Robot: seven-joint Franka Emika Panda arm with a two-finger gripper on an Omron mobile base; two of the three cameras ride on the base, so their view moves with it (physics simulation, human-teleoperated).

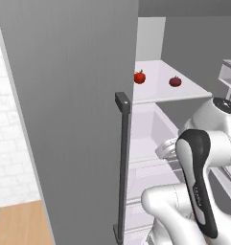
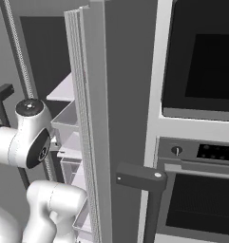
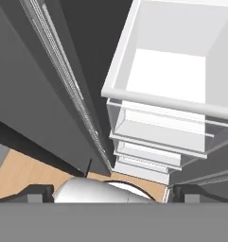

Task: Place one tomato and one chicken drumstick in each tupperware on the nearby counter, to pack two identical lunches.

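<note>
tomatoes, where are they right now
In the left base view, both sit on a white fridge shelf behind the open grey door: the brighter tomato beside the door's edge, the darker tomato to its right.

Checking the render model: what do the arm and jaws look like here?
The arm is glossy white, built of rounded segments, with a dark grey to black elongated cover on one link and dark round joint caps; one cap has a lighter ring. No cables are visible. In the hand view the gripper shows two small dark grey blocky tips, set wide apart.
</note>
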